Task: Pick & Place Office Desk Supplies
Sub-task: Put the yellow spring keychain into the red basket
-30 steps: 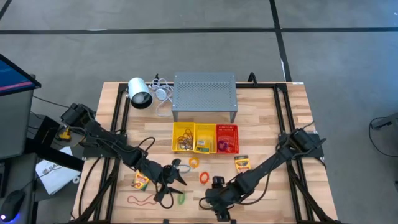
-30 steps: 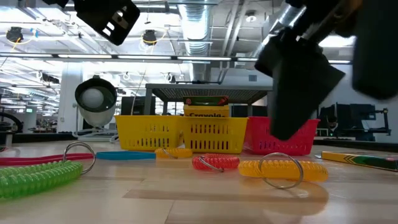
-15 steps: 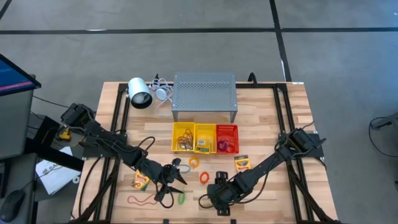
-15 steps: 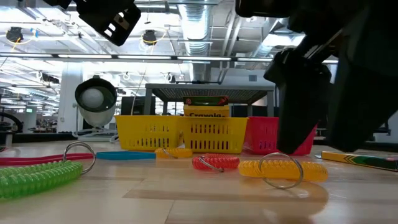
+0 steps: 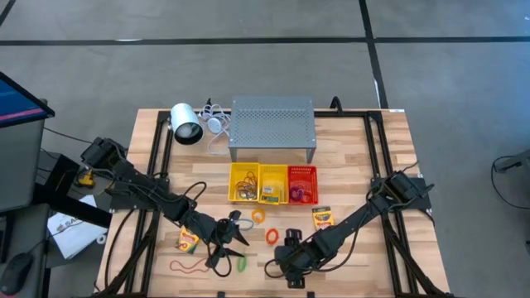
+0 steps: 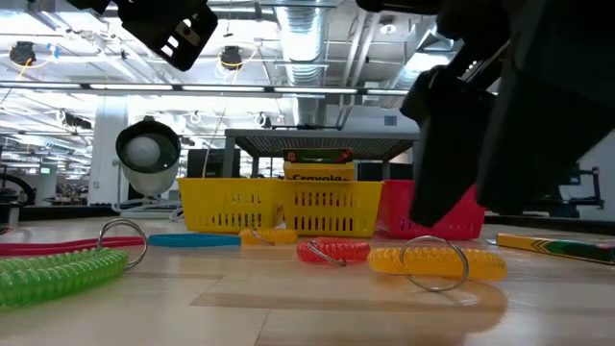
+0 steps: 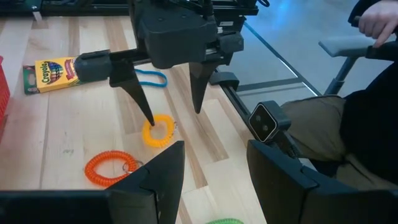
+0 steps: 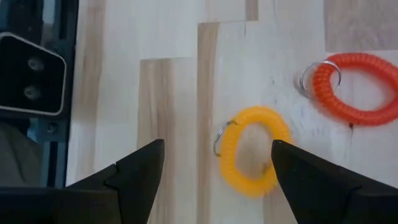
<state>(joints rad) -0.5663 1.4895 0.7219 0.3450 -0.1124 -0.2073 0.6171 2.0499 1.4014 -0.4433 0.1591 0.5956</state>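
A yellow coil ring (image 8: pixel 251 159), a springy plastic spiral with a small metal loop at one side, lay flat on the table (image 5: pixel 356 157) near its front edge. The right gripper (image 7: pixel 171 102) hung just above the ring, its two tapered dark fingers spread wide, one tip close over the ring's rim. Just beside the yellow ring lay an orange coil ring (image 8: pixel 356 88) of the same ribbed make. A green coil ring (image 6: pixel 53 271) rested farther along the front edge, near the left gripper (image 5: pixel 233 233), whose fingers stood apart and held nothing.

A crayon box (image 7: pixel 51 68), a flat yellow-and-green carton, lay on the boards behind the right gripper. Another crayon box (image 5: pixel 188 242) sat near the left arm, with a thin red rubber band (image 5: pixel 187 267) looped beside it.

At mid-table three mesh bins stood in a row: two yellow bins (image 5: pixel 257 183) and a red bin (image 5: pixel 302 184). Behind them stood a grey perforated metal stand (image 5: pixel 272 126) and a white cylindrical lamp (image 5: pixel 186 124).

The table was of pale jointed wood planks in a black frame, set on a grey floor. Beyond it, a seated person (image 7: pixel 364 124) in dark clothing showed at the table's front edge.
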